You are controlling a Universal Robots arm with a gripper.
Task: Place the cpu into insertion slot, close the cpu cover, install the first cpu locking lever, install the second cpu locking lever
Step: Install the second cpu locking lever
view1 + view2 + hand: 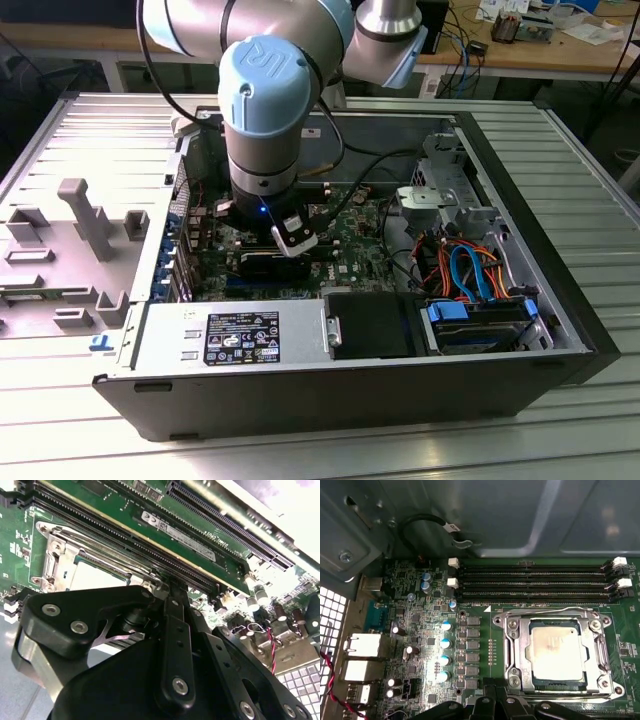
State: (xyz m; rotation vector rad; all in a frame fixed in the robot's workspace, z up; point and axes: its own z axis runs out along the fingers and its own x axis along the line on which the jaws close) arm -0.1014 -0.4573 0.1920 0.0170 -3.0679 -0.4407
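First wrist view: the cpu (556, 652) is seated in the insertion slot (516, 652), framed by the cpu cover (600, 655). The gripper (290, 238) is closed and empty. The computer case (350, 395) is supported on a ribbed metal table (560, 430).

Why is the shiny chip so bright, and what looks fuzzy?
In the first wrist view, light glares off the cpu and small capacitors; in the second wrist view, the close black pincer looks soft and a white patch is washed out.

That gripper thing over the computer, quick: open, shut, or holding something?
Gripper: shut, holding nothing; it hangs by the insertion slot, where the cpu already lies.
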